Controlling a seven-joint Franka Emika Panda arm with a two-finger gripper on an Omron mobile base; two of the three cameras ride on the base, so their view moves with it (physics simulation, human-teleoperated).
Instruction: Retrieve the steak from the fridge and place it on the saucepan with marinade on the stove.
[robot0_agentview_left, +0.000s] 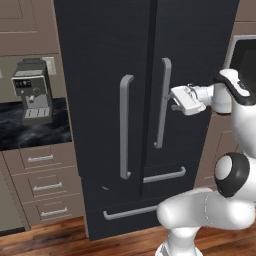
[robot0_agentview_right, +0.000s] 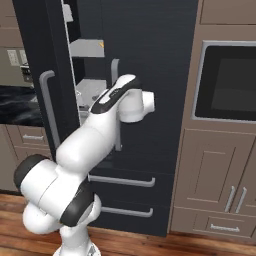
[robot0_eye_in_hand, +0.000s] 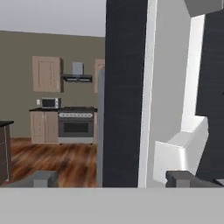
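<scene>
Although the gripper (robot0_agentview_left: 174, 101) is seen with its fingers spread and pinching nothing just beside the right-hand door handle (robot0_agentview_left: 162, 102), the fridge (robot0_agentview_left: 105, 45) is only slightly ajar. Through the gap, grey inner shelves (robot0_agentview_right: 86, 48) are visible in the right base view, but the steak cannot be made out and is presumably kept inside. Such meat is judged soft, light and slippery, best taken across its middle. Farther off, the stove (robot0_eye_in_hand: 76, 110) is glimpsed.
</scene>
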